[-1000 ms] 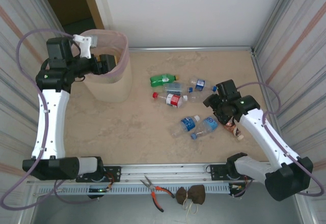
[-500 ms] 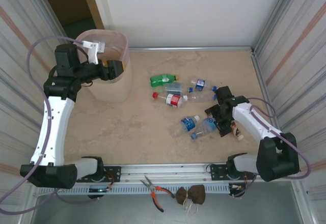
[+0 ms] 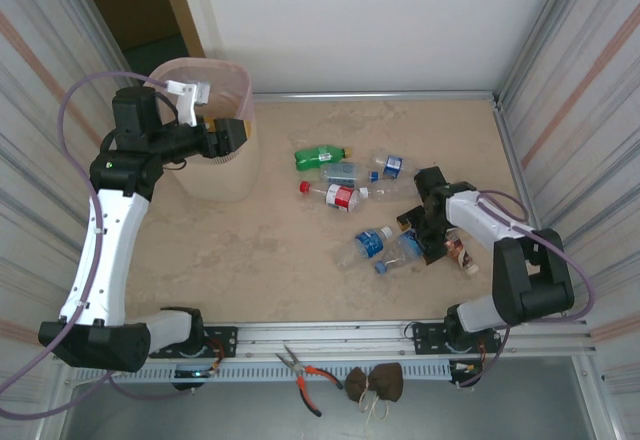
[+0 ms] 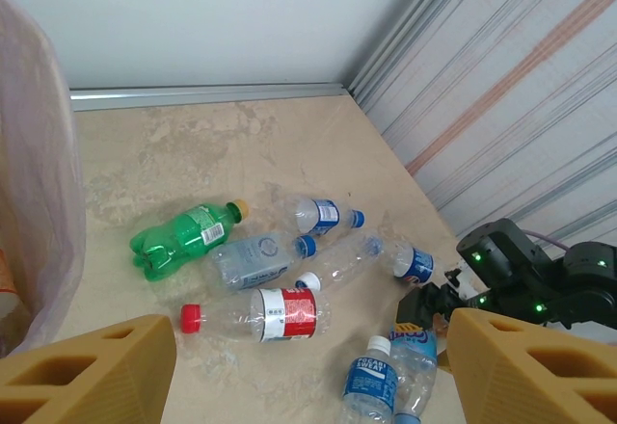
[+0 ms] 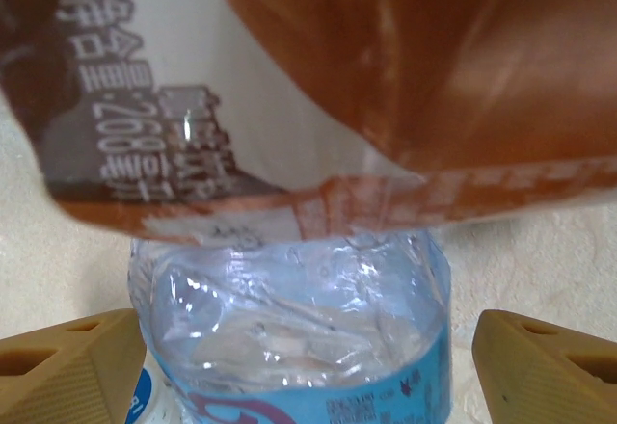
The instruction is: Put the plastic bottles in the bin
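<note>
The pale pink bin (image 3: 205,165) stands at the far left, and its wall (image 4: 39,202) fills the left edge of the left wrist view. My left gripper (image 3: 228,132) hovers open and empty at the bin's rim; its fingers (image 4: 87,376) frame the bottles below. Several plastic bottles lie mid-table: a green one (image 3: 320,157) (image 4: 188,236), a red-labelled one (image 3: 340,197) (image 4: 265,313), and blue-labelled ones (image 3: 370,243) (image 4: 371,376). My right gripper (image 3: 425,235) (image 5: 308,366) is low and open, straddling a clear bottle with a light blue label (image 3: 408,245) (image 5: 299,337). An orange-labelled bottle (image 3: 460,255) (image 5: 386,77) lies just beyond it.
Striped flat walls (image 3: 570,110) close in the table's left and right sides, and a white wall stands at the back. Pliers (image 3: 305,370) and a brown lump (image 3: 375,382) rest on the near rail. Bare tabletop (image 3: 250,250) stretches between the bin and the bottles.
My right arm has folded in and brought its gripper down onto the light-blue-labelled bottle. My left gripper has shifted a little right along the bin's rim.
</note>
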You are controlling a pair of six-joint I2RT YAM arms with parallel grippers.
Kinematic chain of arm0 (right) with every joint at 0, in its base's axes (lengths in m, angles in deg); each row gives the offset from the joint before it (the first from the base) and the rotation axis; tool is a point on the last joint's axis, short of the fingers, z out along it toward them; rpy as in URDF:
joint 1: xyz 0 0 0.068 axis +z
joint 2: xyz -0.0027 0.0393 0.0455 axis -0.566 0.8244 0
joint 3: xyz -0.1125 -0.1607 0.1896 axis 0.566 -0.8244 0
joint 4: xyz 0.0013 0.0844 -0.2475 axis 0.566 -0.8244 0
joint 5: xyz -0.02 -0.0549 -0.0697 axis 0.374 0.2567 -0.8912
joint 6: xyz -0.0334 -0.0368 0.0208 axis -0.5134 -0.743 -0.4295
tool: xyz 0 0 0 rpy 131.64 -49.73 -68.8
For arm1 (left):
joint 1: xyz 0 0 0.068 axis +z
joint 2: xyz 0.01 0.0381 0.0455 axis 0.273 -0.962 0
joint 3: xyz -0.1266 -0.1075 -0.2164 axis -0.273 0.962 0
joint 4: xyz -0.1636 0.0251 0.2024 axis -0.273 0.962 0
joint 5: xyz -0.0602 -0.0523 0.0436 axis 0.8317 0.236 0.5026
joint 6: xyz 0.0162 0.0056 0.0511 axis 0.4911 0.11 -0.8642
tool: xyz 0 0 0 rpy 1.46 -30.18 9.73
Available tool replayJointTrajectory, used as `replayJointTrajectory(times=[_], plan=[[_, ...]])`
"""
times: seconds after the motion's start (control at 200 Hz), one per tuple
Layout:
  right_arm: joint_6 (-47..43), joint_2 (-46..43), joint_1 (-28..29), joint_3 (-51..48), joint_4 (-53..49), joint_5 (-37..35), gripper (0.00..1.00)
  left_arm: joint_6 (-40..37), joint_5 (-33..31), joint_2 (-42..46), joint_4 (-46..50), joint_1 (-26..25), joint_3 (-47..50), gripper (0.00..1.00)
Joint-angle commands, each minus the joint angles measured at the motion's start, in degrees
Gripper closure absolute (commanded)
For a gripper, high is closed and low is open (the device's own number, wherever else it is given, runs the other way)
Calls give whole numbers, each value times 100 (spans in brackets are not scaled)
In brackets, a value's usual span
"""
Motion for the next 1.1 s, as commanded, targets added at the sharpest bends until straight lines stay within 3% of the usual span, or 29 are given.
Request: replayJointTrajectory(times=[0.0, 0.581, 0.912, 1.097], plan=[[94, 160, -7, 153, 42, 29, 14, 61, 89, 143, -160, -33, 7, 25], [218, -25, 48, 120, -123, -123, 32, 154, 103, 263, -208, -67, 110, 25], [288, -1026, 66, 349, -700, -315, 34, 304, 129, 298, -434, -173, 294, 26], [-100, -1791, 190, 658, -516, -703, 37, 400, 67, 236, -689, -517, 441, 26]])
